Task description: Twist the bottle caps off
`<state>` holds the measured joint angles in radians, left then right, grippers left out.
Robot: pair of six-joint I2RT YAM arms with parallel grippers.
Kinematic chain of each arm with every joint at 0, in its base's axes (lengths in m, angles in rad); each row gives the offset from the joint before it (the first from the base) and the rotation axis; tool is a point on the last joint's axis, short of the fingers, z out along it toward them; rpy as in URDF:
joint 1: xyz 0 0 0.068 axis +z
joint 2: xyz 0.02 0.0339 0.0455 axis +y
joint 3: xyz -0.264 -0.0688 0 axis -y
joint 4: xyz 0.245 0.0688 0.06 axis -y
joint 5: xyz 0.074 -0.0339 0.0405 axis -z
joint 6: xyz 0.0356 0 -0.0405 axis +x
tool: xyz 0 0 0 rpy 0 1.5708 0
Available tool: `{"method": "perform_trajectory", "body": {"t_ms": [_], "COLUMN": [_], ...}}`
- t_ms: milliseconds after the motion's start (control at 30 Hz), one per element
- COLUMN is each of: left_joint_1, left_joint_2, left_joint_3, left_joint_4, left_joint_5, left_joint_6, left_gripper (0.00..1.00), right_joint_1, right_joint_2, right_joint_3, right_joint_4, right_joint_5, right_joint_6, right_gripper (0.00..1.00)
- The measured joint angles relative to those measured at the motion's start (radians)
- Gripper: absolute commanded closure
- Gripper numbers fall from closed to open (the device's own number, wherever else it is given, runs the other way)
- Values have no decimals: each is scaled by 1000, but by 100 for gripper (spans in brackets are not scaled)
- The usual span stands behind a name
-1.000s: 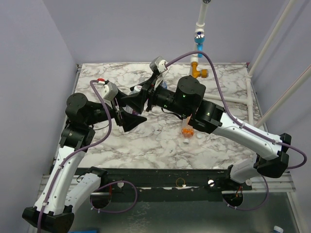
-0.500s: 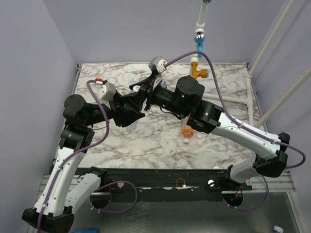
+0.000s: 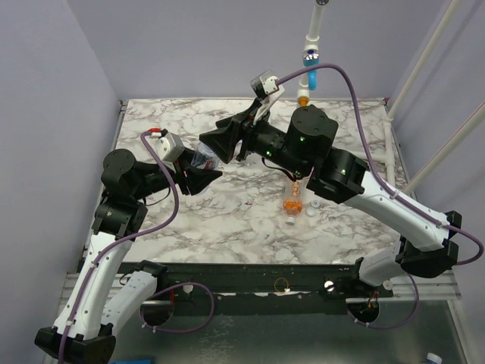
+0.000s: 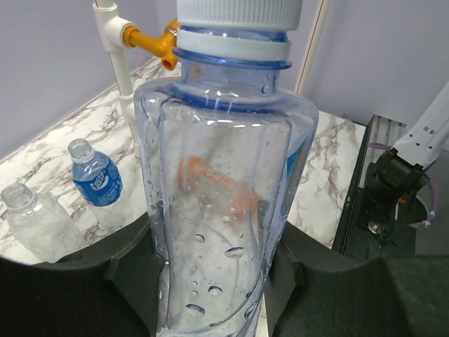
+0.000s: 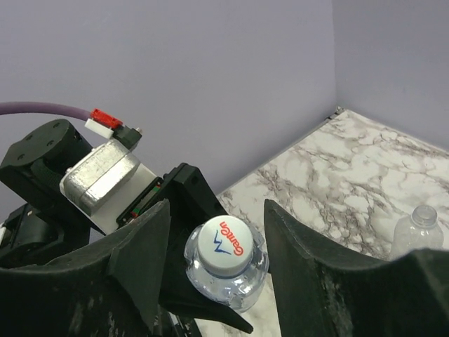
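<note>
One bottle (image 4: 224, 196): clamped in left gripper (image 4: 217, 281), cap (image 5: 226, 245) on.
Right gripper (image 5: 216, 228): spread — jaws at cap's 9 and 3 o'clock, not touching.
Cap: likely next — pinch, twist.

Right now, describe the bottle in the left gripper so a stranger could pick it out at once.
Above the marbled white table, find the left gripper. It clamps a clear blue-tinted ribbed plastic bottle. Unlike the small blue-labelled bottle and unlabelled clear bottle behind, which look uncapped, it wears a white screw cap with a red-and-blue logo.
</note>
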<state>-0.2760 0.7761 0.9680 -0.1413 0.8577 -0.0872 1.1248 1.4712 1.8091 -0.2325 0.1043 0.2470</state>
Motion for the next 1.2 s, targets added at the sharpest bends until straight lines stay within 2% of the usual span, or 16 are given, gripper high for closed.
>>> {"method": "perform_trajectory", "body": {"t_ms": [433, 600, 900, 1067, 1200], "left_joint_1": [0, 0, 2, 6, 6], "left_joint_2": [2, 2, 2, 16, 34], "left_joint_3": [0, 0, 0, 14, 37], "left_joint_4": [-4, -4, -3, -5, 5], "left_joint_5": [-21, -21, -21, -6, 69], "left_joint_6": [10, 10, -3, -40, -112], "left_gripper": [62, 62, 65, 65, 64], "right_joint_1": [0, 0, -8, -45, -88], "right_joint_2": [18, 29, 36, 20, -11], "right_joint_3": [-5, -5, -7, -58, -101], "right_joint_4": [-51, -48, -32, 44, 108], "right_joint_5": [10, 16, 5, -97, -266], "right_joint_6": [26, 27, 31, 8, -30], "right_gripper": [54, 62, 89, 99, 100]}}
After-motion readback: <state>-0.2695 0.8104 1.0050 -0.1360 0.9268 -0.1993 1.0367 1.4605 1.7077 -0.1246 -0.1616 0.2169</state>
